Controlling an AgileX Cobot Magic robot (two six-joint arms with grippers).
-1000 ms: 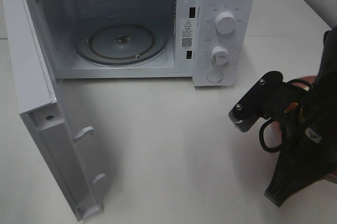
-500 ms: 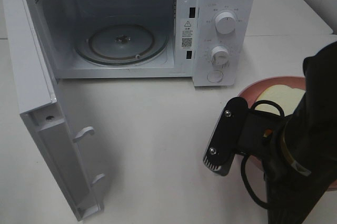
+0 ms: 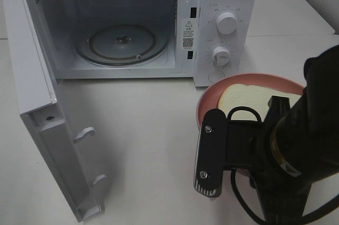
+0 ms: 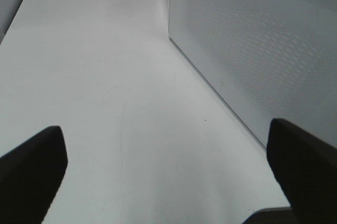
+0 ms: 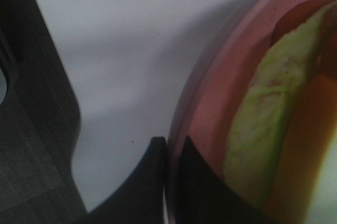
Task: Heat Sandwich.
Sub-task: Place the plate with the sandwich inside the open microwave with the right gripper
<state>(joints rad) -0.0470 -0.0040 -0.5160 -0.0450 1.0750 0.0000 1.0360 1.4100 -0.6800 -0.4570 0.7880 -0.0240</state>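
Note:
The sandwich [image 3: 244, 98], white bread with a tan crust, lies on a round pink plate [image 3: 207, 99] in front of the microwave's control panel. My right gripper [image 3: 276, 109] is shut on the plate's rim, and the arm covers the plate's near half. The right wrist view shows the fingers [image 5: 158, 182] pinching the pink rim [image 5: 210, 103] beside the sandwich's pale yellow-green filling [image 5: 263, 129]. My left gripper [image 4: 168, 176] is open and empty, high over the table. It is not in the exterior view.
The white microwave [image 3: 228, 2] stands at the back, its door [image 3: 42, 103] swung wide open to the left. The glass turntable [image 3: 122, 42] inside is bare. The left wrist view shows the door's outer face [image 4: 253, 50] close by.
My right arm has carried the plate with the sandwich leftward, from the table's right edge to in front of the microwave's control panel. The microwave has not moved.

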